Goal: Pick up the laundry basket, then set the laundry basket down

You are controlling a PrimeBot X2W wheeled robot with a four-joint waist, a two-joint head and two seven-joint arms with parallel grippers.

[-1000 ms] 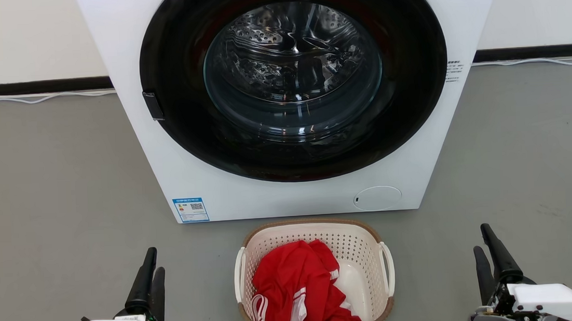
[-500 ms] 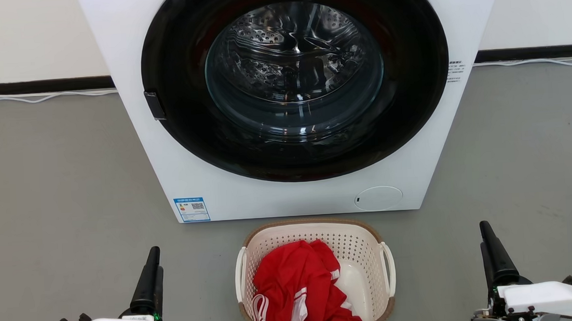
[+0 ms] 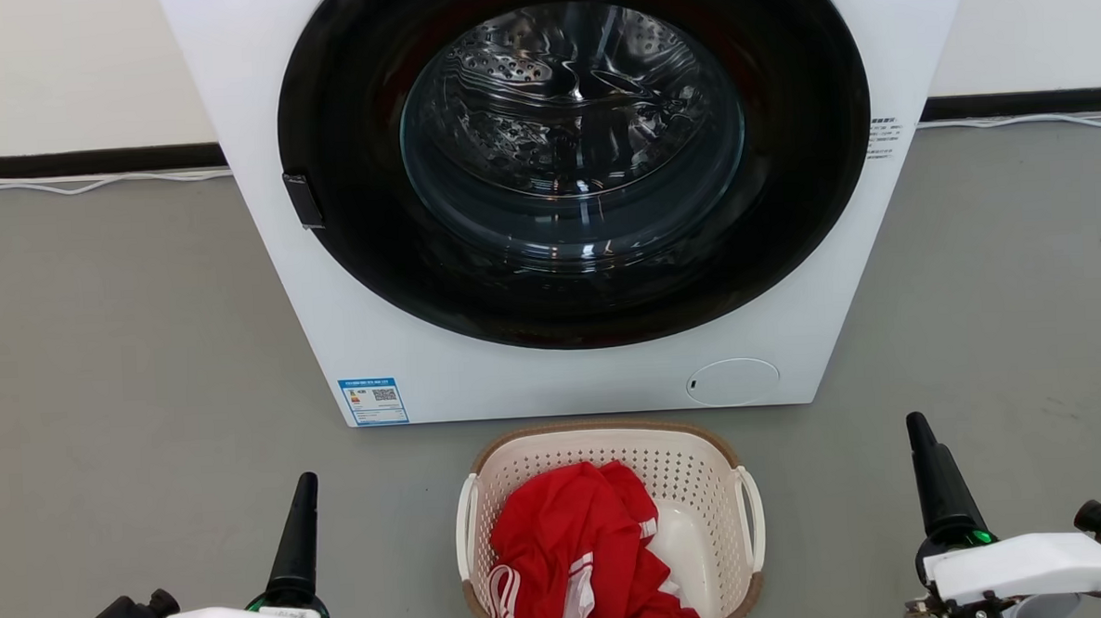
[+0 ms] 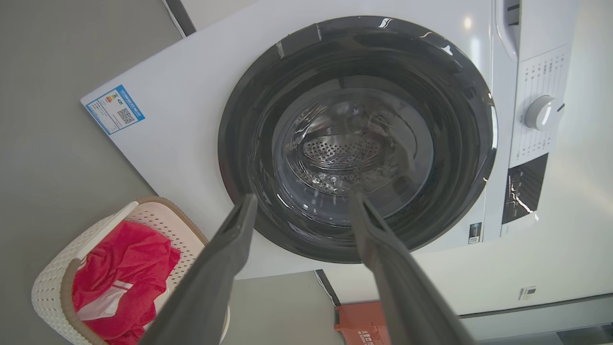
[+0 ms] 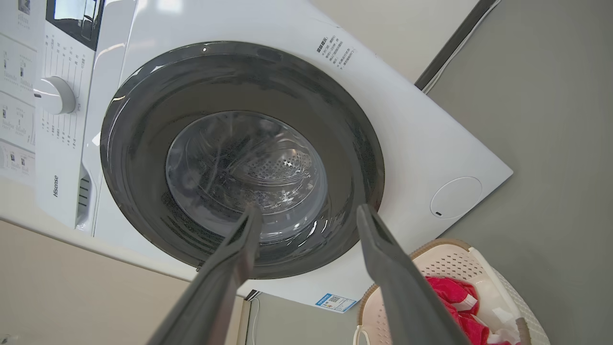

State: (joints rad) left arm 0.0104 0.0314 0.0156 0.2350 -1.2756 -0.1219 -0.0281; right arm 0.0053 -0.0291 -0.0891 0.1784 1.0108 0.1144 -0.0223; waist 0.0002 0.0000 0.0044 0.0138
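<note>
**Basket not gripped, both grippers open and clear of it**

The laundry basket (image 3: 557, 453) is seen on the grey floor (image 3: 125, 365), just near of the washing machine (image 3: 563, 387) and roughly centred on its door. Its near edge is cut off in the head view. A red garment (image 3: 570, 550) is lying inside, with a bit of white cloth beside it.

Handling, as judged: light. The thin perforated plastic walls are expected to flex if squeezed, and the brown rim looks stiffer. The load is soft cloth, so little weight is added. Smooth plastic could slip in a pinch on the wall. The best hold is judged to be the 2 white loops, left handle (image 3: 465, 526) and right handle (image 3: 755, 514), 1 per gripper, lifted together so the basket is kept level.

Pose: the left gripper (image 3: 304, 487) is held low at the near left and the right gripper (image 3: 916, 428) low at the near right, each well apart from the basket. Fingers are pointed far, toward the machine, and are rolled edge-on in the head view. In both wrist views the 2 fingers are spread with a clear gap and nothing between them. Both would need to be brought inward and down to reach the handles.
</note>
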